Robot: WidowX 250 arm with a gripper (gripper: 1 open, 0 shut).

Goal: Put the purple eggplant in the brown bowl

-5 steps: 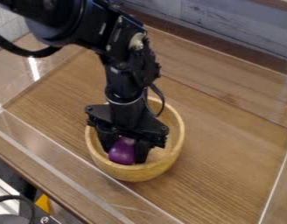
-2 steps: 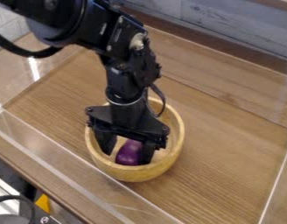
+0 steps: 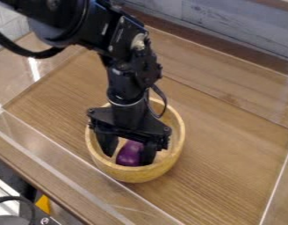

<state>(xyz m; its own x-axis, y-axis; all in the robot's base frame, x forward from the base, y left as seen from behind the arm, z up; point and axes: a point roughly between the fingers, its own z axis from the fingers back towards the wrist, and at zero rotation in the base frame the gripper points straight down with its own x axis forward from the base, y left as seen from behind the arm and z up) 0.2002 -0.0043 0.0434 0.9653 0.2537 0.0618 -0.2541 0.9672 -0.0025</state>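
Purple eggplant [image 3: 131, 154] lying in the brown bowl [image 3: 162, 166], robot claw [image 3: 134, 149] spread above it.
The eggplant rested inside, toward six o'clock, presumably because that was its goal. The claw reached down from twelve o'clock, its fingers parted on either side, likely so the toy could lie free and the arm could lift clear.
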